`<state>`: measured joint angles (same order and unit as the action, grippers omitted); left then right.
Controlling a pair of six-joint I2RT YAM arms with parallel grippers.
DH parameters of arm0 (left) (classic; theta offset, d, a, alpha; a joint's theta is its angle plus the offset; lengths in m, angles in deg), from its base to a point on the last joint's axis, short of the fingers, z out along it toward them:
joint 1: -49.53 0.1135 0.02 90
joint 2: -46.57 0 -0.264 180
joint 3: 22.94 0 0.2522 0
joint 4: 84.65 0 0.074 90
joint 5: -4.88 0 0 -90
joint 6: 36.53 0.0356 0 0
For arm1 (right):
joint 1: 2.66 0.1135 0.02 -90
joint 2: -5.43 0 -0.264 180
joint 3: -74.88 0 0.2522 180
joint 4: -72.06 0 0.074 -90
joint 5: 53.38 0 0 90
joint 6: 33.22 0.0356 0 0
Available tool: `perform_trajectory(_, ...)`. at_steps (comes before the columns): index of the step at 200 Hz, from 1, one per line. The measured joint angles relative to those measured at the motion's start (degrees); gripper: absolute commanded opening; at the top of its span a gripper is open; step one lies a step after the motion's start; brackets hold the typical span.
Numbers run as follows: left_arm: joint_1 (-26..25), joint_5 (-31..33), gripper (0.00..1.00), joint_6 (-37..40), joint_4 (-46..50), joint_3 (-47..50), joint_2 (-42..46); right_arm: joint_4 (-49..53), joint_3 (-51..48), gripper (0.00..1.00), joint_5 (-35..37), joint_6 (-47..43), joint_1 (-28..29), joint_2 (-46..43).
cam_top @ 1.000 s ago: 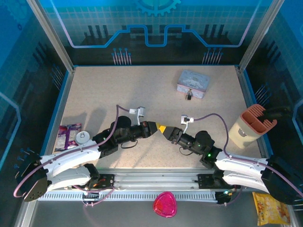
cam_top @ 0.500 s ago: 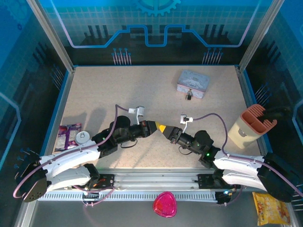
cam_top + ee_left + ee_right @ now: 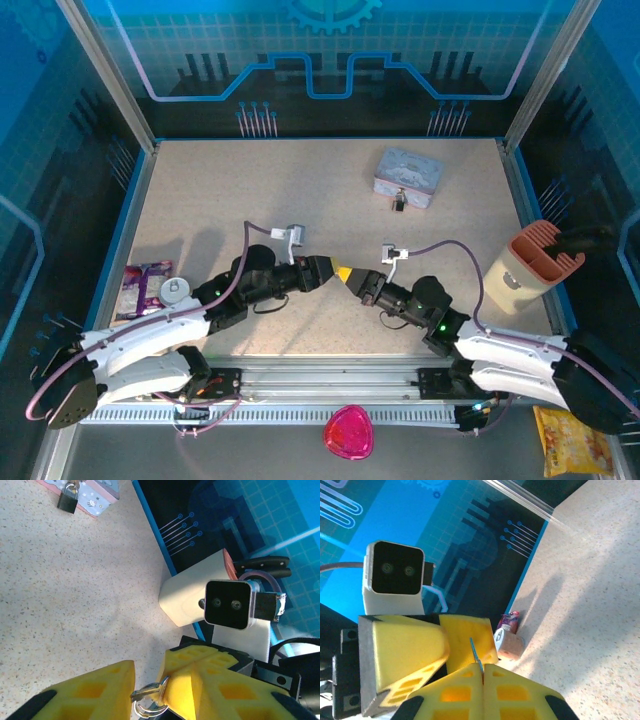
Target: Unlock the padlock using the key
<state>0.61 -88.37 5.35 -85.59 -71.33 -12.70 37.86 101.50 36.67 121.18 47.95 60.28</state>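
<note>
Looking from the left: my left gripper (image 3: 328,272) is hovering high over the middle of the table (image 3: 220,190), jaws standing partly apart and gripping nothing I can make out. Its tips are meeting my right gripper (image 3: 349,277) nose to nose. Between them the key (image 3: 475,656) is poking out as a thin blade, its ring (image 3: 149,700) showing among the yellow pads. My right gripper is clamping tight on that key. Further right and far back, the padlock (image 3: 399,201) is resting against the front of the pale tin (image 3: 407,172), well apart from both grippers.
</note>
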Motion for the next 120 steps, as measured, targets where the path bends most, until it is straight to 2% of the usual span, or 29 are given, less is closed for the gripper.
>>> perform_trajectory(41,0.55,0.72,0.39,0.52,1.11,0.00,2.23,8.59,1.90,0.00,0.98,-2.01,0.02,-4.48)
perform_trajectory(96,0.76,-0.09,0.38,0.46,0.83,0.00,1.92,8.28,2.21,0.00,0.74,-2.84,0.48,-2.36)
perform_trajectory(120,0.76,-0.26,0.45,0.22,0.81,0.00,1.66,6.01,2.21,0.00,0.33,-2.82,0.87,-0.76)
